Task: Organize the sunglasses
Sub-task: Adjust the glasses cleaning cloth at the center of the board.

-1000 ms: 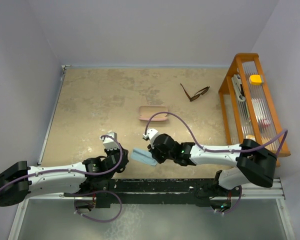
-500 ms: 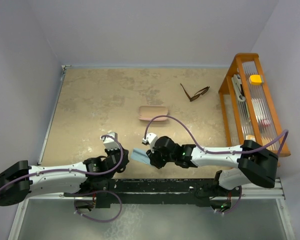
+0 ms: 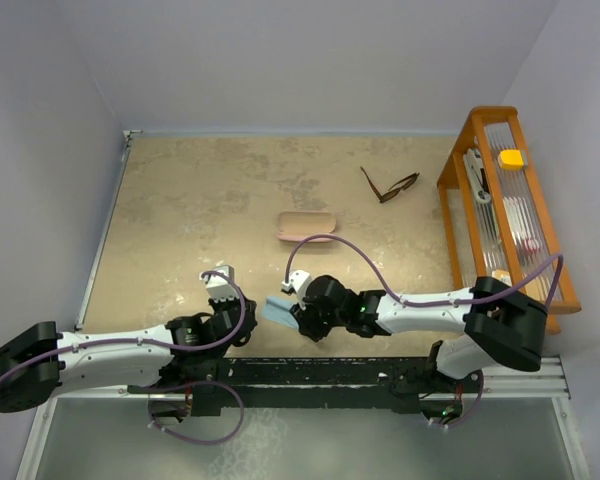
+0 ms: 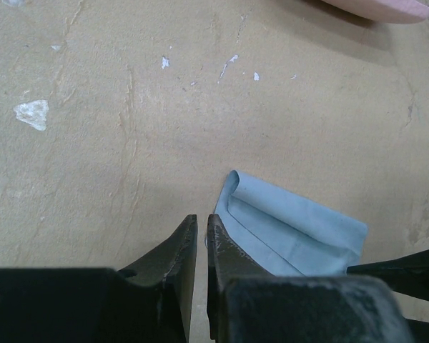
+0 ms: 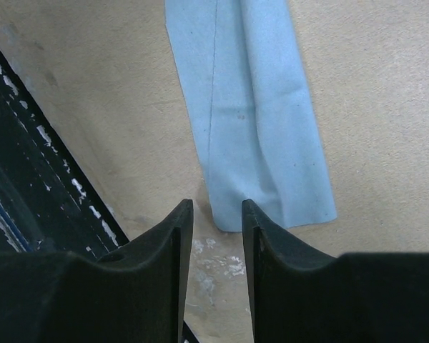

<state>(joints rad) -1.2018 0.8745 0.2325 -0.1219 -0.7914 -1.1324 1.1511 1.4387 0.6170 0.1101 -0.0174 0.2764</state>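
From above, we see the sunglasses lying toward the worktop's far right corner, near the orange rack. The right gripper half hides the blue cloth by the near edge. The left wrist view shows the left gripper clenched on nothing, with the pink case cut off at the top. Only the right wrist view shows the right fingers parted, grasping nothing, over the cloth's end.

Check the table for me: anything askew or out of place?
The cloth lies folded over itself, crooked, by the near edge just ahead of the right hand. The sunglasses sit unfolded at the far right, well apart from the case. Nothing looks spilled or damaged.
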